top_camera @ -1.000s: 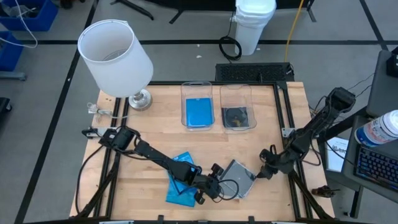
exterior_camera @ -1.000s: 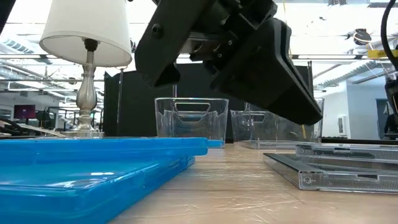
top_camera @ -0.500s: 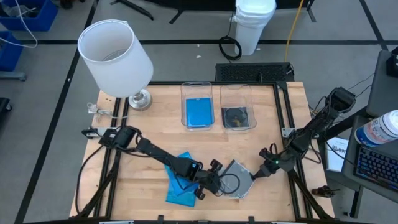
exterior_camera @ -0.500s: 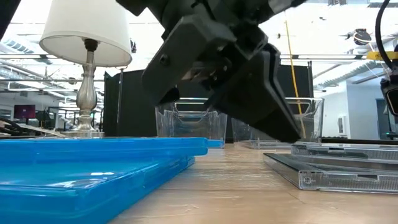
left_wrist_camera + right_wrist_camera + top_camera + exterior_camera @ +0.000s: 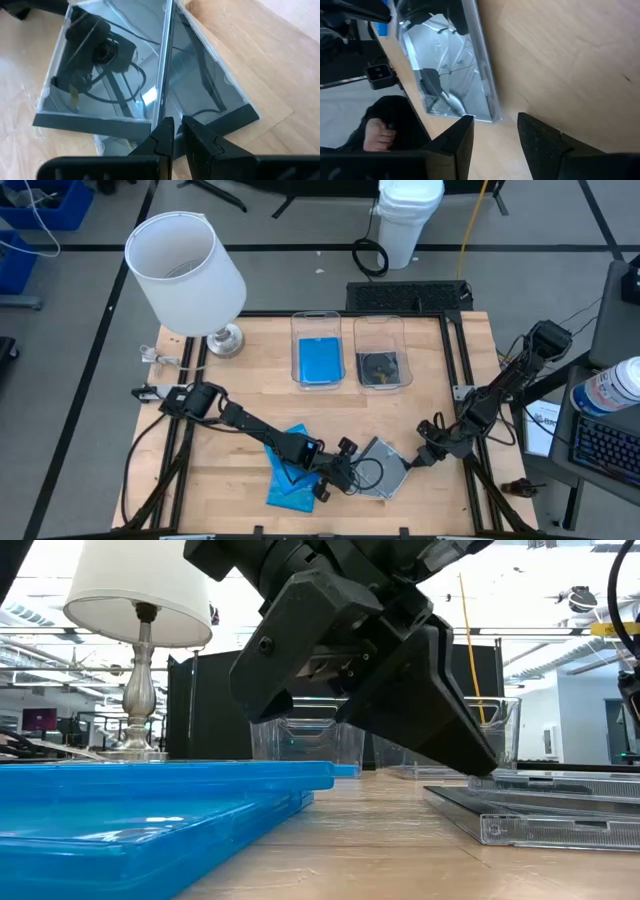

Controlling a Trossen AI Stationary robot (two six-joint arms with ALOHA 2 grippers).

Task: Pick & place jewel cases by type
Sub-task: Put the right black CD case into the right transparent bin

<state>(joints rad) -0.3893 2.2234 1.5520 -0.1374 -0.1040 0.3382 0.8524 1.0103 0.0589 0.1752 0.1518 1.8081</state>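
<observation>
Since a second ago, left gripper (image 5: 352, 477) is lowered, nearly closed, onto grey clear square jewel cases (image 5: 382, 468); right gripper (image 5: 424, 459), parted, is held just beside them.

My left hand (image 5: 347, 476) has slid back from over the grey, clear-lidded square plastic jewel cases (image 5: 383, 466) and dipped; its nearly closed fingertips now sit at their near edge.

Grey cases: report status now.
Left gripper nearly shut at grey cases. Right gripper open beside them, empty. Blue cases lie alongside.
</observation>
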